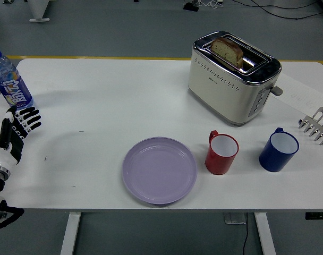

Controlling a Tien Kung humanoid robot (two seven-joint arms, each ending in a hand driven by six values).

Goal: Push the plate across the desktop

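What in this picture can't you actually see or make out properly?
All in the head view:
- Left hand: the arm behind it is cut off by the left edge.
- Right hand: out of frame altogether.
- Bottle: label print too small to read.
- Metal rack: cut off by the right edge.
- Toaster: most of the bread is hidden in its slot.

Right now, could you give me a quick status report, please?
Left hand open at the table's left edge. Plate untouched at the near edge. Red mug close on its right.
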